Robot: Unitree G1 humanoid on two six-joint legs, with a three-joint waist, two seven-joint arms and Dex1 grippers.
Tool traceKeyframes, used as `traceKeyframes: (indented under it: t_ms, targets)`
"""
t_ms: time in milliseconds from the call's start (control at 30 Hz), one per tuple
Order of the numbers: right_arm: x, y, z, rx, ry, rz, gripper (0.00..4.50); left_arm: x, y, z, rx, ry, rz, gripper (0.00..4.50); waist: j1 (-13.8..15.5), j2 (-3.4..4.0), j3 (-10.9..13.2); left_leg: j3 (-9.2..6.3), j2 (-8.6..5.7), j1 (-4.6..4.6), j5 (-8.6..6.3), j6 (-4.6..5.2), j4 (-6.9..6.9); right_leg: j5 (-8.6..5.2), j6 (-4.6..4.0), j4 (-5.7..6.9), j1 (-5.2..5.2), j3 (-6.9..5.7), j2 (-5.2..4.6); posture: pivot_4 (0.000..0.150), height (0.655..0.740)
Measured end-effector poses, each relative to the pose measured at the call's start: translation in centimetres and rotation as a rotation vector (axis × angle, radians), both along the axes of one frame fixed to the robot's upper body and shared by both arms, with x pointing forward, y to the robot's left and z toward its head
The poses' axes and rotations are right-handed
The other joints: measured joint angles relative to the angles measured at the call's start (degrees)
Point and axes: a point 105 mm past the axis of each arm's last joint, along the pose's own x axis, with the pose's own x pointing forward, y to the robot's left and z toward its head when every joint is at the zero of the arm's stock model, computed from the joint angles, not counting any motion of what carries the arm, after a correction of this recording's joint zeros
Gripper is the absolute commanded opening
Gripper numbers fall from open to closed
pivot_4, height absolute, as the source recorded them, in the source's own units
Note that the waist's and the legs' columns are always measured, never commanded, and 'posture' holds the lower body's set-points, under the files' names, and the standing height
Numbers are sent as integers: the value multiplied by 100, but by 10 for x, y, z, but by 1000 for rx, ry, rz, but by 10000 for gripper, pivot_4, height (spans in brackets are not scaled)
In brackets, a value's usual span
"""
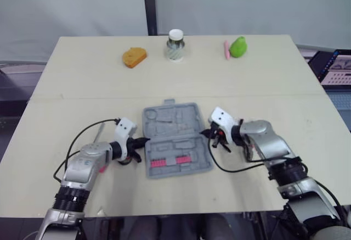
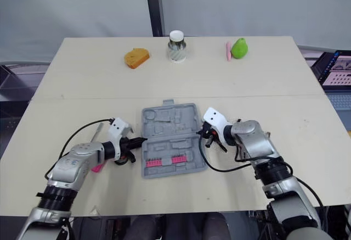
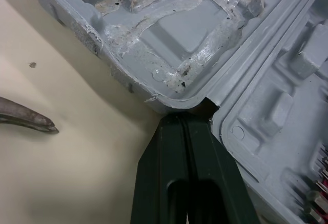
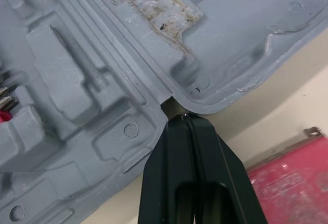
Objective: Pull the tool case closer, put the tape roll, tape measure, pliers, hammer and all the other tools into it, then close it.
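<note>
The grey tool case [image 1: 174,120] lies open and flat on the table, its moulded recesses up and a row of pink bits [image 1: 169,161] in the near half. My left gripper [image 1: 143,140] is at the case's left edge, shut on the hinge notch [image 3: 202,106] between the two halves. At the opposite edge, my right gripper [image 1: 209,132] is likewise shut on the hinge notch [image 4: 177,108]. A red flat object [image 4: 292,178] lies on the table by the right gripper. A dark metal tip [image 3: 28,119] lies near the left gripper.
Along the far edge of the table stand an orange object [image 1: 134,57], a jar with a white lid [image 1: 175,45], a pink pen [image 1: 226,49] and a green pear-shaped object [image 1: 238,46]. A thin tool [image 1: 97,134] lies beside my left arm. A laptop [image 1: 334,67] sits off the table's right side.
</note>
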Motion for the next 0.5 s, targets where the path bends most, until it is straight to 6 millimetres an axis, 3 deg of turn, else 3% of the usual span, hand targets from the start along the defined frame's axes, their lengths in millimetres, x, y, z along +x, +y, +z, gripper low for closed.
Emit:
traceKeyframes:
  t_ms: [500]
  targets:
    - [-77,0,-19,17,159,47,486,-60,3,-11,81,152,-187,0,31,0,0,0,1,0,-1,-1,-4,0,0,-7,2,5,1,1500,7400]
